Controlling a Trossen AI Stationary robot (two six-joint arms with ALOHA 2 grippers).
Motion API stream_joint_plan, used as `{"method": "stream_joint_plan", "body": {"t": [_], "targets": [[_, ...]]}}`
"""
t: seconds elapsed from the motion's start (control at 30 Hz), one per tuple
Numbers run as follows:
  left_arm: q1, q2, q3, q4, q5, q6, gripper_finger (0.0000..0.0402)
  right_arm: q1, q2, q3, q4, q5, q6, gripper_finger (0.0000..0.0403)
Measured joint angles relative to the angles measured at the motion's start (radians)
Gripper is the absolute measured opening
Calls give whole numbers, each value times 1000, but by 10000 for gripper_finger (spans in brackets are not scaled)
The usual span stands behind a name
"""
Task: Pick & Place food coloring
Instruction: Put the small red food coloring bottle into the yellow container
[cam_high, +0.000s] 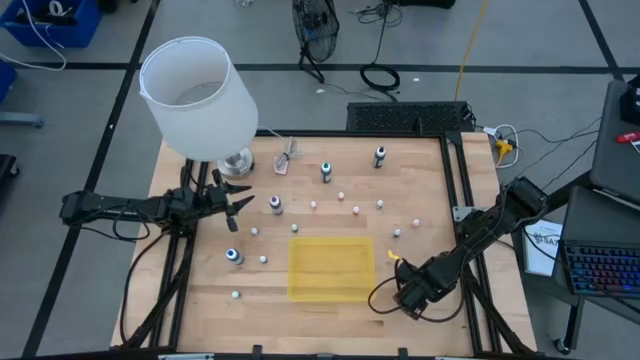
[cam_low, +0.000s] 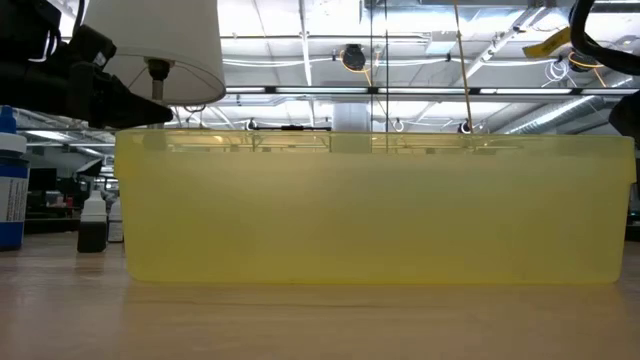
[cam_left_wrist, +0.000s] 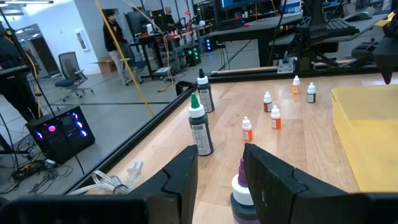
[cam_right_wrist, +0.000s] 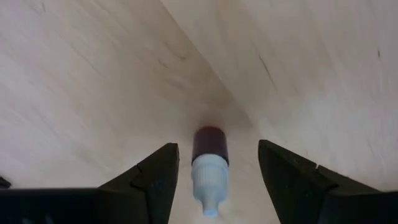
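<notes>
Right wrist view: right pincer (cam_right_wrist: 214, 171), two dark wedge-shaped fingers parted wide, straddling without contact one small food coloring bottle (cam_right_wrist: 209, 163) with a dark red cylindrical body and pale tapered cap, standing on pale grained wood. High view: this pincer sits on the desk (cam_high: 200, 290) just beside the flat yellow translucent tray (cam_high: 331, 268). Left pincer (cam_left_wrist: 217, 177), blunt black fingers narrowly parted and clear of a purple-tipped, white-collared bottle (cam_left_wrist: 240, 186); they do not grip it. Further small bottles (cam_high: 326, 171) stand scattered upright across the desk. White cylindrical lampshade (cam_high: 195, 95) at the far left corner.

Grey floor (cam_high: 90, 90) — desks (cam_left_wrist: 149, 43), office chair (cam_left_wrist: 67, 67).
</notes>
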Motion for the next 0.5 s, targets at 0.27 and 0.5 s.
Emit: {"method": "stream_joint_plan", "body": {"t": [0.27,0.5], "targets": [[0,0,0,0,0,0,131,0,0,0,4,-4,0,205],[0,0,0,0,0,0,131,0,0,0,4,-1,-8,200]]}}
